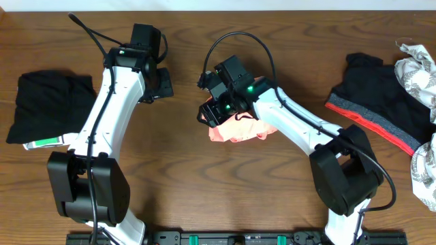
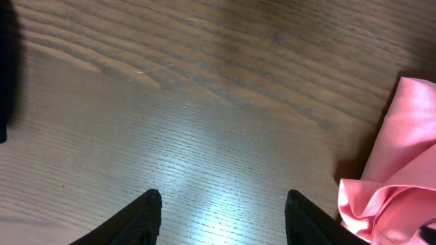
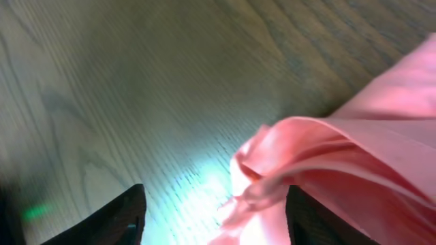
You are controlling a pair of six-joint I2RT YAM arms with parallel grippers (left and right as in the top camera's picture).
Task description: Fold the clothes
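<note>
The salmon-pink T-shirt (image 1: pixel 240 129) lies bunched up at the table's middle, mostly under my right wrist. In the right wrist view its folds (image 3: pixel 340 163) reach between the fingers. My right gripper (image 3: pixel 214 218) is open, with an edge of pink cloth between its fingertips, above the wood. My left gripper (image 2: pixel 221 218) is open and empty over bare wood, left of the shirt, whose edge shows at the right of the left wrist view (image 2: pixel 398 170). The gold lettering is hidden.
A folded black garment (image 1: pixel 48 105) with a white label lies at the far left. A black garment with a red hem (image 1: pixel 378 102) and a patterned white cloth (image 1: pixel 419 75) lie at the right edge. Cables loop above both wrists.
</note>
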